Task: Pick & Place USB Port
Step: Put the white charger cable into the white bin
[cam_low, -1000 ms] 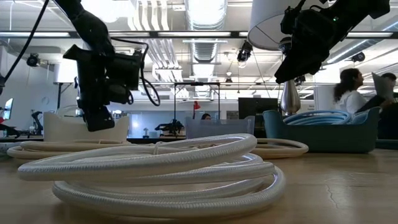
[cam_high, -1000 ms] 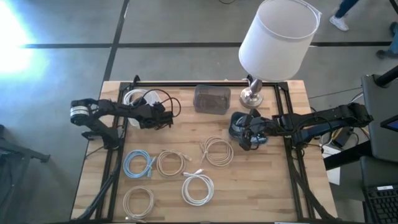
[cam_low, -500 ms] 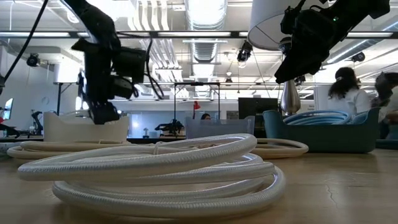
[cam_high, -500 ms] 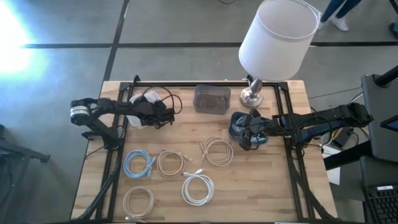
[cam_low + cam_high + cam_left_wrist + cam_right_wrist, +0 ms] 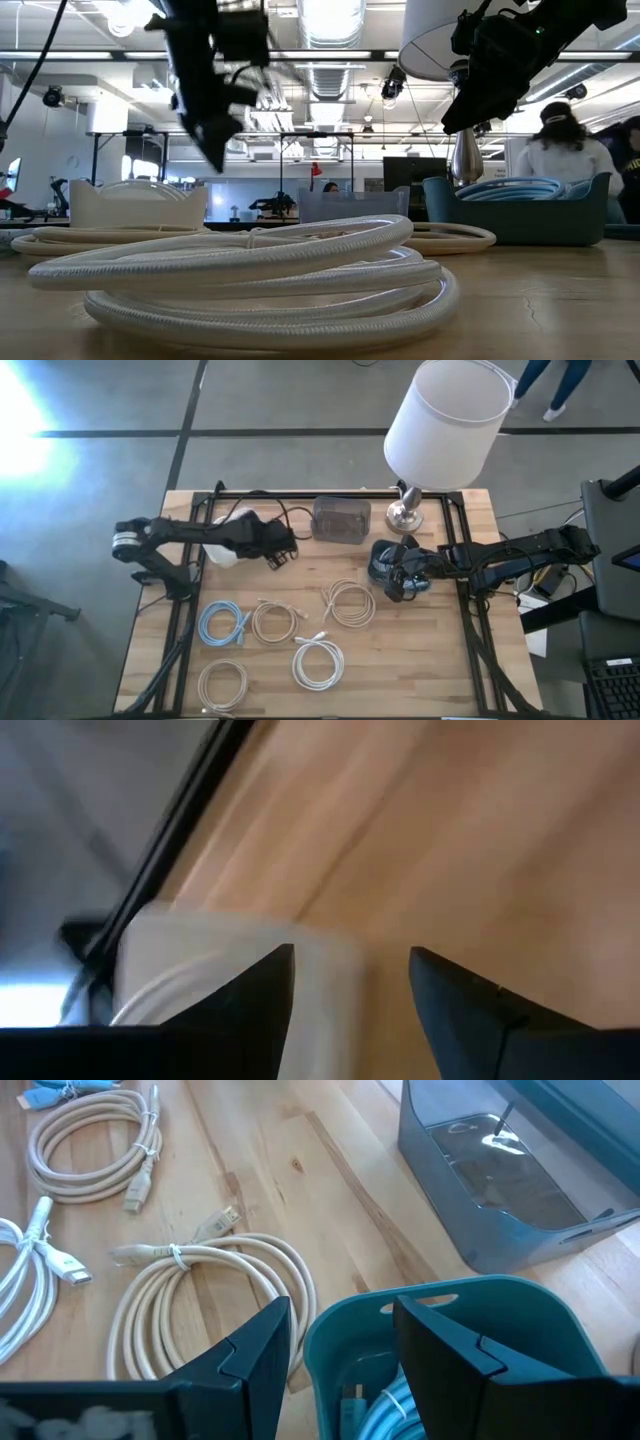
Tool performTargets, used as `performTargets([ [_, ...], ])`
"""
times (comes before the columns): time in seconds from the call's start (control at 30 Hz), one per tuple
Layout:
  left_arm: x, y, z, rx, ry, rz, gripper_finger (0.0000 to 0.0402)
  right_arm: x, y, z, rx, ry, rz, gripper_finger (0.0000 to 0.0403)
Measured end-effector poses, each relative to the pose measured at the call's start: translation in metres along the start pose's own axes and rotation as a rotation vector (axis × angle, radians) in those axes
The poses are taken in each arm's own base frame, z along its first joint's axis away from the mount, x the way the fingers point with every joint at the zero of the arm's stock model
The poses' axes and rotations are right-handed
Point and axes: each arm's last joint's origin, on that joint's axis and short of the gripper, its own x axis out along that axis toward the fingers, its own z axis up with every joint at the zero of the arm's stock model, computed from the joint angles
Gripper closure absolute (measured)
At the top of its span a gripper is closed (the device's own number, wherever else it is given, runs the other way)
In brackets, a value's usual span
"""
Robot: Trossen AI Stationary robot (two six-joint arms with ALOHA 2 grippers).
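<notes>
1. Wood planks form the table (image 5: 430, 650); 5 bundled cables lie loose on it: a blue cable coil (image 5: 222, 626), a beige cable coil (image 5: 273, 622), a cream cable coil (image 5: 349, 602), a white cable coil (image 5: 318, 663) and a tan cable coil (image 5: 222, 683).
2. Each coil looks light and floppy, held in shape only by a tie. I judge the tied section of the loop the surest hold; a plug end would let the rest dangle and swing.
3. Sheathing looks braided on the nearest coil, but a shallow pinch may slip. Nothing here seems fragile.
4. Left gripper (image 5: 281, 550) hangs above the table just beside the white bin (image 5: 222, 550), near the back edge. Its wrist view shows the 2 fingers (image 5: 255, 995) parted with nothing between them.
5. Right gripper (image 5: 398, 580) hovers over the teal bin (image 5: 500, 1310), which already holds blue cable. Its fingers (image 5: 250, 1350) stand apart and empty.
6. Which bundle counts as the USB one I cannot tell for certain; the white coil's flat plug (image 5: 62, 1270) looks most like it.
7. Clear grey container (image 5: 340, 519) and the lamp (image 5: 443, 420) stand at the back. The lamp base (image 5: 405, 515) sits close to the teal bin, so a raised right arm could knock it.
8. Coils lie near each other, so a careless grab may snag a neighbour.
</notes>
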Motion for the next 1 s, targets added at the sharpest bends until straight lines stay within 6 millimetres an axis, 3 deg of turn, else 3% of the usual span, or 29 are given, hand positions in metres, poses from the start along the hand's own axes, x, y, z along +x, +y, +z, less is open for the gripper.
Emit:
performTargets([
  [0.27,-0.048,-0.053,0.017,0.150,-0.299,-0.364,0.0199,0.000,0.000,0.000,0.000,0.000,0.001,0.0232],
  [0.57,-0.079,-0.114,-0.003,0.235,-0.367,-0.718,0.0200,0.000,0.000,0.000,0.003,0.001,0.000,0.0232],
  [0.8,-0.079,-0.163,-0.019,0.233,-0.353,-0.855,0.0200,0.000,0.000,0.000,0.003,0.001,0.001,0.0232],
  [1.0,-0.057,-0.194,-0.035,0.205,-0.194,-0.909,0.0200,0.000,0.000,0.000,0.000,0.001,0.001,0.0232],
])
